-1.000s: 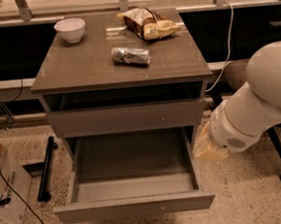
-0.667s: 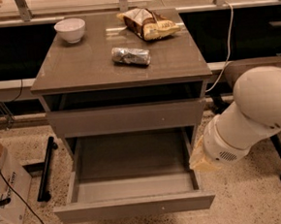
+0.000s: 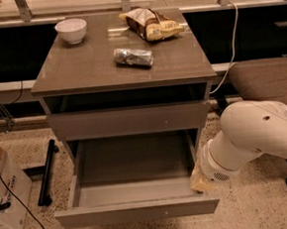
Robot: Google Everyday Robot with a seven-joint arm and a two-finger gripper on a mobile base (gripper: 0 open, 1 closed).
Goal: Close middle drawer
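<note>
Since the earlier frames the white robot arm (image 3: pixel 259 132) has swung lower and a little leftward, so its bulk sits beside the cabinet's lower half instead of level with the upper drawer front. The gripper (image 3: pixel 200 182) has come down with it and is now against the right front corner of the middle drawer (image 3: pixel 136 211), at the drawer's side wall just behind its front panel. Only a yellowish tip shows past the wrist, so I cannot tell whether the gripper is parted or closed. The middle drawer is pulled out as far as it was before, its plain grey inside bare and its flat front nearest the camera. Nothing on the cabinet top (image 3: pixel 90 66) has shifted.

Counted:
- two drawer fronts in sight, the extended one and one upper drawer front (image 3: pixel 129 120) sitting back in the cabinet
- one white bowl (image 3: pixel 71 30) at the back left of the top
- one snack bag (image 3: pixel 151 24) at the back, right of centre
- one crumpled silver packet (image 3: pixel 134 56) near the middle
- one cardboard box (image 3: pixel 6 197) on the floor at the left
- one padded chair (image 3: pixel 267 79) at the right, behind the arm
- one pale cable (image 3: pixel 233 40) hanging behind the cabinet's right side
</note>
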